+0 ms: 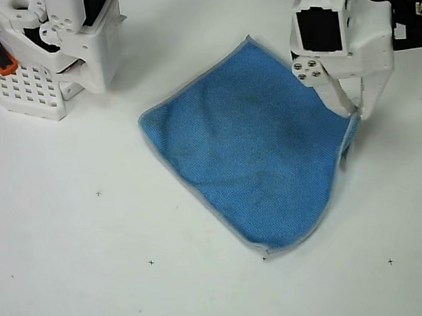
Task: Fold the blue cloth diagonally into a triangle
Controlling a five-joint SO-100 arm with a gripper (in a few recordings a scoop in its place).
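1. White and matte, the surface [97, 273] spreads across the overhead view, bare but for a few tiny black cross marks.
2. At the top left corner sits a white robot base [54, 45] with a perforated block and a small orange part at its edge.
3. The blue cloth [252, 149] lies near the middle, turned like a diamond, with one corner toward the top, one to the left, one at the bottom and one to the right.
4. Its right corner is raised off the surface and curls upward, showing the light grey edging.
5. The white arm reaches down from the top right, and its tool [351, 113] meets the cloth at that raised corner; the fingers appear pinched on the cloth's edge there.
6. The cloth looks soft, light and floppy, so it will likely drape and sag rather than hold a shape; its textured weave probably grips the surface a little.
7. A corner seems the best place to hold it, since the stitched edging gives the fingers something firmer to bite.
8. For a diagonal fold, the held corner would probably need to travel across to the left corner.
9. Open room lies to the left and below the cloth; the robot base stands near the upper left, so the path there is tighter.
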